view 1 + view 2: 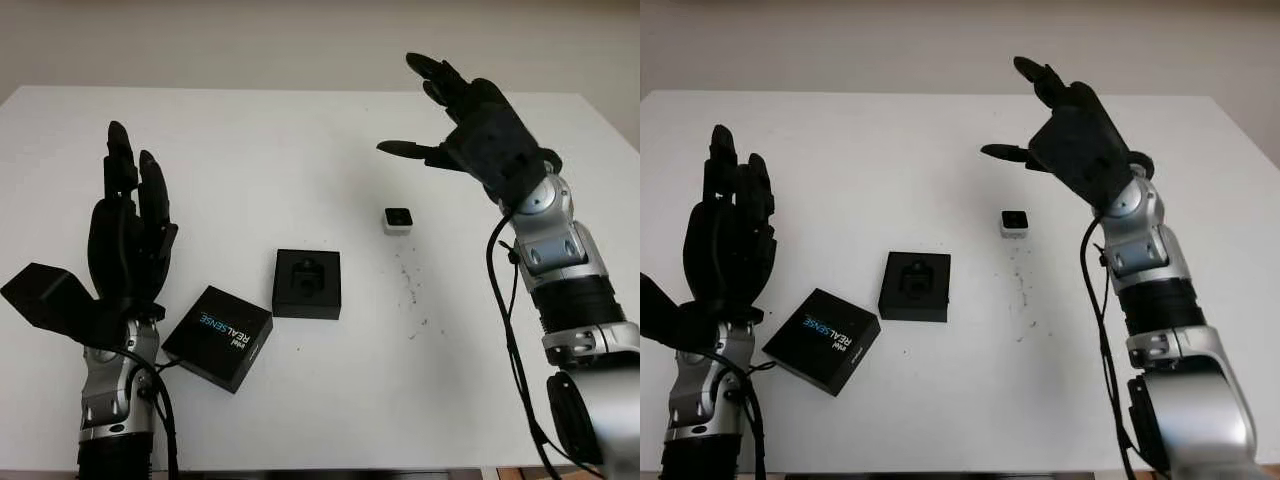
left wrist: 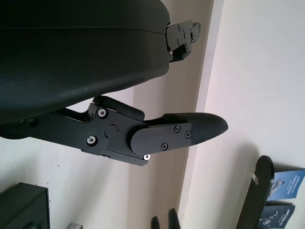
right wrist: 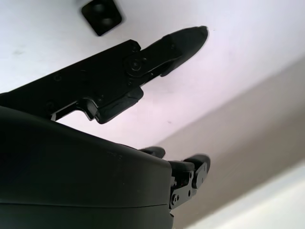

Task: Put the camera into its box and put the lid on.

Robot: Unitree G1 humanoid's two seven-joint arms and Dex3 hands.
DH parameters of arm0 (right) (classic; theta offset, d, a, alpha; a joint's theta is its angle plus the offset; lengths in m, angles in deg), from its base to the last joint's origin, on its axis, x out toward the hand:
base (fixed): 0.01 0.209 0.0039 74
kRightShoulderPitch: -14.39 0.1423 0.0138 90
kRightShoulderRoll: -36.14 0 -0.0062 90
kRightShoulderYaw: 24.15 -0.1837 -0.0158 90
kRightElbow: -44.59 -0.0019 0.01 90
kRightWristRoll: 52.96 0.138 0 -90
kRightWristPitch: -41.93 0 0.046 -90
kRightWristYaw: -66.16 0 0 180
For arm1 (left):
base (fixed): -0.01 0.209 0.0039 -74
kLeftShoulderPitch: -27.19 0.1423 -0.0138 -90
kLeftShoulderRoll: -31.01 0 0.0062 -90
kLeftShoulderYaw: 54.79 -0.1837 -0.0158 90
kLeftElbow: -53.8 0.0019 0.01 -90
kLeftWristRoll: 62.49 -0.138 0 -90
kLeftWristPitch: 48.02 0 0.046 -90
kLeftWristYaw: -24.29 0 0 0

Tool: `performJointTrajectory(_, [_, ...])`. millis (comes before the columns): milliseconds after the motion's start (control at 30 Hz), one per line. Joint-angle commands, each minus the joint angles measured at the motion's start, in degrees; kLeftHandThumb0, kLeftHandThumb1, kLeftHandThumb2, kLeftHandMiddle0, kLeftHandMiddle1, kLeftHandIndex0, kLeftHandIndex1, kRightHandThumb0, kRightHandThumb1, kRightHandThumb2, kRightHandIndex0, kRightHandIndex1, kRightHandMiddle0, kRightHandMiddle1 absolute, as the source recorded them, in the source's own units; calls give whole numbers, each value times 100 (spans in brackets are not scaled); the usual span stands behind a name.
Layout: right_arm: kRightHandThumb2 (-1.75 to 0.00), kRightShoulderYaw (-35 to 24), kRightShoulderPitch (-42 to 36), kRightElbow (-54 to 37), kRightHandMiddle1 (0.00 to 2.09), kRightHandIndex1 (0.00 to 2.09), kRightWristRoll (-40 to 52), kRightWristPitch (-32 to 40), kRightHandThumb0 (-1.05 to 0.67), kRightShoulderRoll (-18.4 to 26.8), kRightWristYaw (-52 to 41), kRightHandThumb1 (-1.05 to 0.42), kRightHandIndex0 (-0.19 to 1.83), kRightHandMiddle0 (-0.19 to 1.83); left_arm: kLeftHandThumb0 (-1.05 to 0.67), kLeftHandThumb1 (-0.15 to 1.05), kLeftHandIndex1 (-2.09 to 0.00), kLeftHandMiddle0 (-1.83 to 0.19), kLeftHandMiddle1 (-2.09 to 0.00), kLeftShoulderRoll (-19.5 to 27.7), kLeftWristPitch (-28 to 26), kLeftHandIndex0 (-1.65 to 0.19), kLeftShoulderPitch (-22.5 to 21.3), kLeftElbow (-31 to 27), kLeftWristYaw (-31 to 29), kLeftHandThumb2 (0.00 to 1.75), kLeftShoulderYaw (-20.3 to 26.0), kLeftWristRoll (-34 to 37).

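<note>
nothing done yet: camera (image 1: pixel 399 220) sits right of the open box (image 1: pixel 307 283), lid (image 1: pixel 218 337) left of it; both hands' fingers wide, holding nothing.

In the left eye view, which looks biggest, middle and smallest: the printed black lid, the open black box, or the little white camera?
1. Black RealSense-printed lid, largest, though it lies nearest the camera.
2. Open black square box, slightly smaller.
3. Small white cube camera, clearly smallest.
</note>
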Motion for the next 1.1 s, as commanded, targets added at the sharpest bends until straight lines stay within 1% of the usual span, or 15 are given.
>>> performJointTrajectory(0, [-5,209,294,279,21,16,-192,-95,-60,169,-136,-81,28,21,-66,105,0,19,0,-5,60,19,83,-35,-7,49,-14,-24])
performJointTrajectory(100, [-5,515,515,707,15,13,-491,-244,-56,242,-268,-81,27,24,-66,105,0,19,0,-8,66,19,103,-34,-15,49,-3,-4])
performJointTrajectory(200, [-5,776,702,1081,13,13,-772,-397,-54,269,-251,-80,30,28,-66,105,0,19,0,-6,28,19,128,-78,17,49,-7,-17])
performJointTrajectory(267, [-5,896,803,1294,13,14,-891,-534,-53,272,-233,-80,34,32,-67,105,0,19,0,5,34,19,130,-71,-2,48,-9,-8])
performJointTrajectory(433, [-5,1113,1004,1711,11,14,-1095,-705,-51,248,-226,-80,35,34,-65,105,0,19,0,-24,20,19,121,-80,15,48,-21,18])
performJointTrajectory(600, [-5,1316,1149,2013,11,15,-1273,-861,-52,249,-186,-79,38,37,-66,105,0,19,0,-26,16,19,123,-100,63,48,-45,-24])
performJointTrajectory(867, [-6,1531,1255,2370,11,19,-1441,-1094,-46,247,-139,-81,46,42,-65,105,0,19,0,5,0,19,109,-97,77,48,-71,-17])
performJointTrajectory(967, [-6,1629,1255,2443,10,21,-1520,-1240,-47,279,-106,-81,49,44,-66,105,0,19,0,10,-25,19,99,-98,73,49,-68,2])
performJointTrajectory(1000, [-5,1647,1255,2473,10,27,-1529,-1276,-48,281,-89,-80,50,45,-66,105,0,19,0,5,-43,19,102,-114,87,49,-67,6])
performJointTrajectory(1033, [-5,1645,1252,2494,8,55,-1513,-1297,-48,281,-102,-80,39,47,-67,105,0,19,0,5,-56,19,108,-131,102,49,-71,-8])
performJointTrajectory(1067, [-6,1652,1255,2507,7,69,-1509,-1285,-47,277,-138,-80,30,47,-67,105,0,19,0,5,-62,19,114,-141,110,49,-72,-16])
